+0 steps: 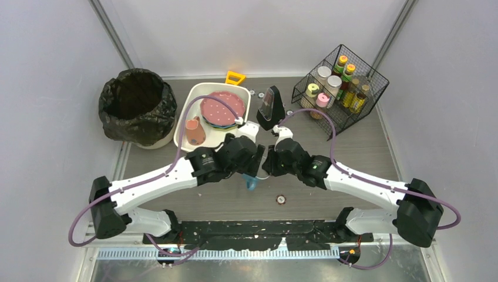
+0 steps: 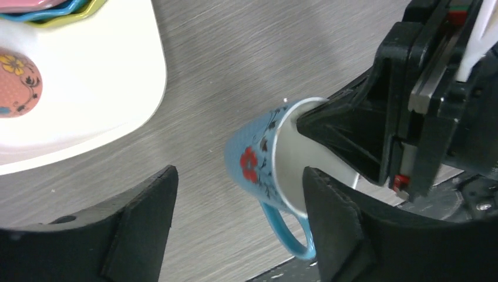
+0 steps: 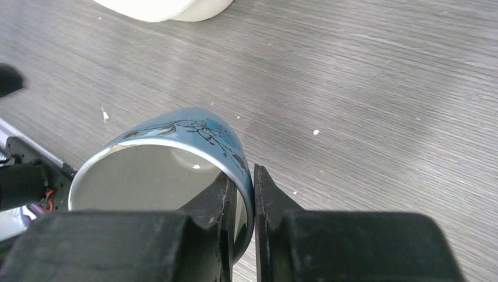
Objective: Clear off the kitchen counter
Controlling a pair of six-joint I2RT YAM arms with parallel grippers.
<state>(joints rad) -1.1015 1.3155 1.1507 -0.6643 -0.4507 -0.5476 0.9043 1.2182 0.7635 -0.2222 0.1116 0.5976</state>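
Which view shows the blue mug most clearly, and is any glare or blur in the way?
Right wrist: blue mug rim crisp, the right fingers dark and soft in the foreground. Left wrist: mug fairly sharp, white tub very bright. Top external: evenly lit, mug barely visible.

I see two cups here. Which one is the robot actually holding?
The blue flowered cup: the right gripper pinches its rim, one finger inside, one outside. The pink cup lies untouched in the white tub.

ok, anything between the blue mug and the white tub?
Nothing: in the left wrist view only bare kitchen counter separates the blue mug, pinched by the right claw, from the white tub.
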